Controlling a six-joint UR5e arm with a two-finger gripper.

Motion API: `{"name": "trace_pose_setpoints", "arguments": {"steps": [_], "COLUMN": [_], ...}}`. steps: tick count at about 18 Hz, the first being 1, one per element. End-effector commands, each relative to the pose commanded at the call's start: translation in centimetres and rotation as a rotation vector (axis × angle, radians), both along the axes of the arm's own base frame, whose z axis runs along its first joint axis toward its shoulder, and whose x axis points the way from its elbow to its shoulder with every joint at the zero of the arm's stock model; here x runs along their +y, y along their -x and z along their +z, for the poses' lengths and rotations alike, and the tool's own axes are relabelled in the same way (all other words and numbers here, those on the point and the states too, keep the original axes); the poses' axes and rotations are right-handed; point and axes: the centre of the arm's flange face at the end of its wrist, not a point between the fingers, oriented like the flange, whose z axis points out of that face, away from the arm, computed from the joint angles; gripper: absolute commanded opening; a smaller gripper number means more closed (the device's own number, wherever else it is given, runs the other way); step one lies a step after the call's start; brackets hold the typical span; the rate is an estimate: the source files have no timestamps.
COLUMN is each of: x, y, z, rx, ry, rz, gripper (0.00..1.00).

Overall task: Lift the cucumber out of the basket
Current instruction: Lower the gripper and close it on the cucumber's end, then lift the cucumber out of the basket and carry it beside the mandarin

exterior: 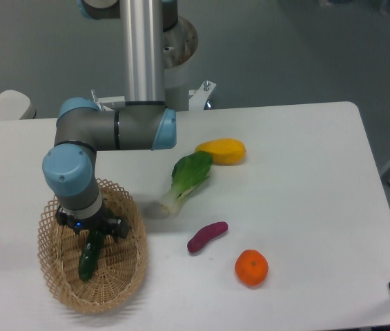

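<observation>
The dark green cucumber (89,256) lies lengthwise in the tan wicker basket (122,279) at the table's front left. My gripper (88,234) hangs straight down over the cucumber's upper end, inside the basket. The fingers show at both sides of the wrist body, spread wide open and not closed on the cucumber. The cucumber's lower half is plain to see; its top end is covered by the gripper.
On the white table to the right lie a bok choy (186,179), a yellow mango-like fruit (221,150), a purple sweet potato (207,236) and an orange (251,267). The arm's elbow (112,127) reaches over the basket's far side.
</observation>
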Motion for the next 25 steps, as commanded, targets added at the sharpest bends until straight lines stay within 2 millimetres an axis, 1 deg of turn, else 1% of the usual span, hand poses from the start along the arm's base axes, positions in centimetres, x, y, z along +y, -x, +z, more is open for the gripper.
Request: {"name": "trace_pose_setpoints", "arguments": {"steps": [1, 2, 6, 7, 9, 13, 15, 16, 18, 20, 22, 25], "x": [0.0, 0.1, 0.1, 0.1, 0.2, 0.5, 0.7, 1.3, 1.4, 1.0, 0.5, -1.0], "y": [0.0, 0.0, -0.1, -0.1, 0.1, 0.2, 0.5, 1.2, 2.9, 4.7, 6.9, 11.3], "z": [0.1, 0.2, 0.1, 0.1, 0.4, 1.3, 2.3, 5.3, 7.8, 10.2, 12.4, 13.9], "rx": [0.001, 0.001, 0.000, 0.000, 0.001, 0.009, 0.019, 0.041, 0.060, 0.083, 0.110, 0.131], "ry": [-0.001, -0.003, -0.002, -0.002, -0.008, -0.023, -0.039, -0.079, -0.115, -0.150, -0.179, -0.173], "rz": [-0.002, -0.005, -0.014, -0.015, -0.014, -0.019, -0.038, -0.051, -0.031, -0.025, -0.037, -0.064], "gripper": [1.00, 0.93, 0.49, 0.41, 0.33, 0.32, 0.32, 0.32, 0.32, 0.32, 0.33, 0.33]}}
